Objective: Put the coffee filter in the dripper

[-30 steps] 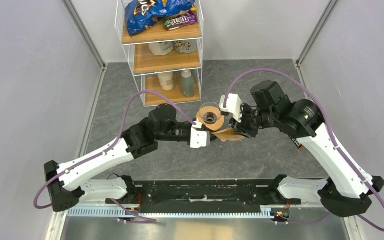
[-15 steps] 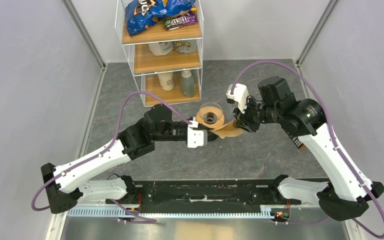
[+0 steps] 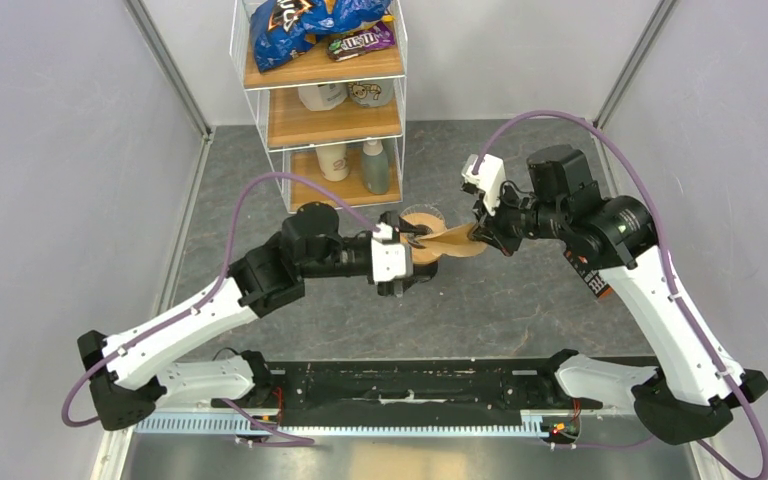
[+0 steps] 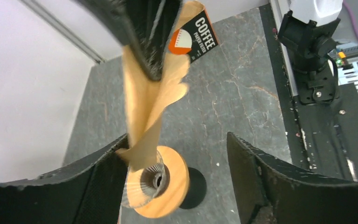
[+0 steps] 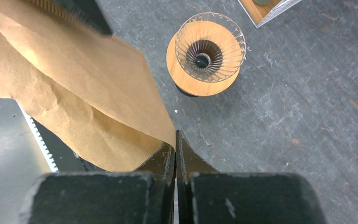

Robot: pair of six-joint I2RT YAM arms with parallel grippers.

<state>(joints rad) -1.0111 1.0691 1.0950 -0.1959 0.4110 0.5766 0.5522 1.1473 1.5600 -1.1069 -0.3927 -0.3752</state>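
Pinching the coffee filter (image 3: 453, 243) at one corner with the right hand (image 3: 477, 236), fingers clamped fully together on the paper. Holding it in the air, crumpled and stretching roughly level toward the left hand, free end well above the dripper, not seated inside. Holding the left hand (image 4: 175, 163) wide open by the filter's free end, well above the dripper, gripping nothing. Leaving the dripper standing upright on the gray counter (image 3: 520, 310), near the wire rack (image 3: 325, 100).
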